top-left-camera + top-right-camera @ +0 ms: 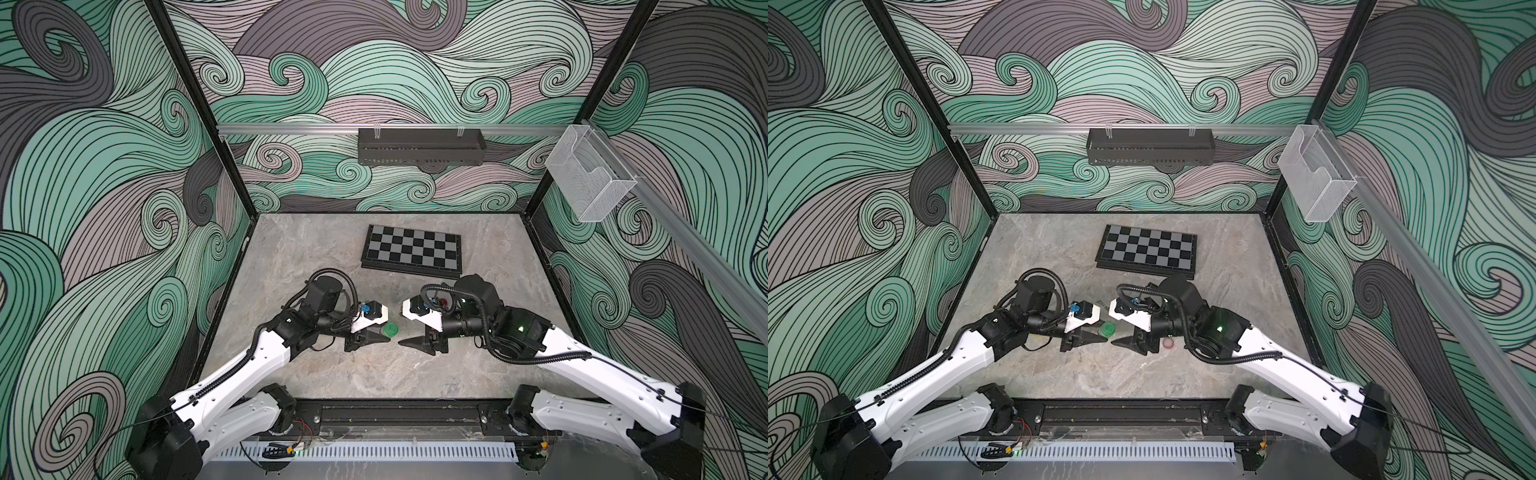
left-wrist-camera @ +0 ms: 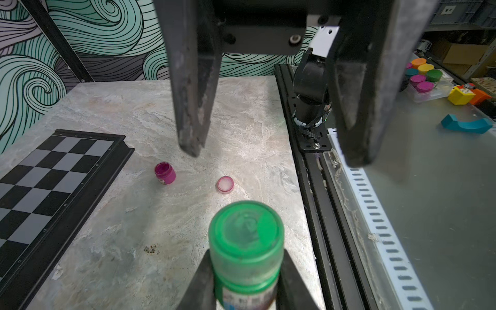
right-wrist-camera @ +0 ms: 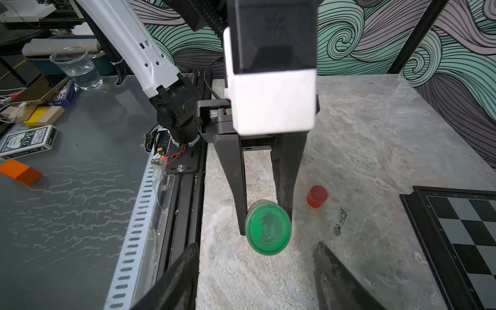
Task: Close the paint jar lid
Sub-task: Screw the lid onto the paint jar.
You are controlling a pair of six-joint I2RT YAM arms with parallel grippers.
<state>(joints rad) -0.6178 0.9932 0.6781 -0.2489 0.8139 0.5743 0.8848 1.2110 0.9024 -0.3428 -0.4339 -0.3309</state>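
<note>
The green paint jar (image 2: 245, 241) is clamped between the two black fingers of the left gripper (image 2: 247, 281), just left of the table's middle and clear of the marble table (image 1: 332, 257). A green lid (image 3: 268, 230) is seated on its mouth, and that end is turned toward the right gripper (image 3: 256, 245). The right gripper is closing: its jaws are still partly open with nothing between them yet, and the lid is lined up with the opening, a small gap in front of them.

How tightly the lid is turned down cannot be told. The jar's body is cut off by the frame edge in the left wrist view and hidden behind its own lid in the right wrist view; in both top views only a small green patch (image 1: 390, 329) is seen beside the left gripper's white housing. The label print is blurred.

Three jars are counted – the held green one, an open magenta jar (image 2: 165, 173) and a capped red jar (image 3: 316, 196), the last two standing on the table, each made out in one wrist view only. One loose pink lid (image 2: 225, 184) is lying just beside the magenta jar – seen in a top view (image 1: 1168, 343) to the right of the right gripper. One chessboard (image 1: 411, 249) is laid flat at the far side
</note>
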